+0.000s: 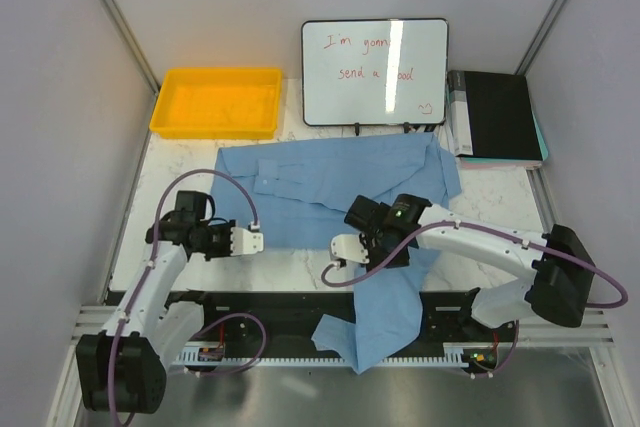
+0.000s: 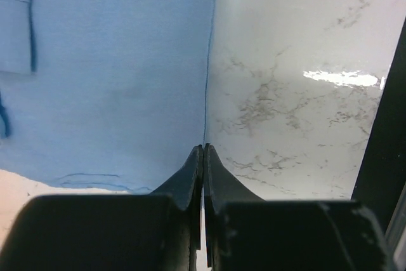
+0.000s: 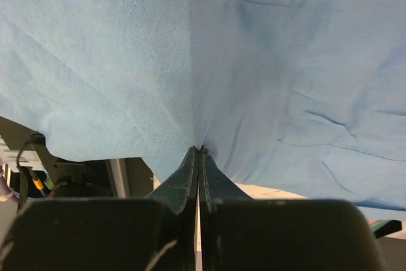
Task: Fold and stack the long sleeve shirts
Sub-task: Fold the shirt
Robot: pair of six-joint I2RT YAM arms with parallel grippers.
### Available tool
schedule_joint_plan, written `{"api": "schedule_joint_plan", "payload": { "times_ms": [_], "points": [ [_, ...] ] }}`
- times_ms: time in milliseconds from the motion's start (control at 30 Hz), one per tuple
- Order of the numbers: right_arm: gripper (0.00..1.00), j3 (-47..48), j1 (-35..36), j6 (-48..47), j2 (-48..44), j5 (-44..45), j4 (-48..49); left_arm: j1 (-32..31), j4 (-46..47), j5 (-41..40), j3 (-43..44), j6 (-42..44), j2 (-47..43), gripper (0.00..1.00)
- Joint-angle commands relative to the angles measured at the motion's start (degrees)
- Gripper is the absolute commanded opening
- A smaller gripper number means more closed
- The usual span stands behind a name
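Note:
One long sleeve shirt (image 1: pixel 330 182), light blue, lies spread over the middle of the marble table (image 1: pixel 175 172). One part of it hangs over the near edge between the arm bases. My left gripper (image 1: pixel 256 240) is at the shirt's left edge. In the left wrist view its jaws are shut, with the shirt's hem (image 2: pixel 207 61) running straight into the fingertips (image 2: pixel 195 157). My right gripper (image 1: pixel 345 247) is over the shirt's near middle. Its jaws are shut on a pinch of the blue cloth (image 3: pixel 127 61), which puckers at the tips and is lifted.
A yellow plastic tray (image 1: pixel 215 102) stands at the back left. A whiteboard with red writing (image 1: pixel 375 72) leans at the back middle. A black book (image 1: pixel 495 117) lies at the back right. Grey walls close in both sides.

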Motion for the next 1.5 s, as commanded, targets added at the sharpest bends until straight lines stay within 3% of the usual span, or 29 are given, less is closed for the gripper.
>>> {"api": "schedule_joint_plan", "payload": {
  "times_ms": [0,300,533,800,1167,1267,1300,1367,1467],
  "points": [
    [0.00,7.9,-7.3,-5.9,0.3,1.2,-2.9,0.6,-1.0,2.9,8.4,-5.6,5.2,0.02],
    [0.00,22.4,-18.0,-20.1,10.7,4.1,-4.4,1.4,5.6,4.4,23.3,-13.1,19.6,0.02],
    [0.00,33.4,-25.4,-28.0,22.1,5.6,-2.9,1.7,12.2,1.6,28.8,-14.7,30.4,0.02],
    [0.00,44.2,-26.9,-31.4,34.1,6.1,-1.3,1.9,15.7,-0.5,31.0,-16.2,38.6,0.02],
    [0.03,43.8,-27.1,-32.3,37.5,7.7,2.4,2.0,17.2,-1.9,29.4,-17.3,39.2,0.02],
    [0.36,43.8,-27.1,-29.7,35.8,6.1,0.5,2.0,17.2,-1.6,28.8,-17.0,38.2,0.02],
    [0.57,45.0,-27.5,-28.5,35.5,5.0,-0.3,2.0,17.2,-1.5,28.8,-17.0,38.0,0.02],
    [0.70,48.4,-28.9,-24.5,34.1,2.9,-3.0,1.9,17.3,-1.4,28.4,-16.8,37.8,0.02],
    [0.79,53.9,-33.5,-17.8,32.1,-4.8,-7.2,1.9,17.2,-2.1,28.1,-16.7,38.0,0.02]
  ]
}}
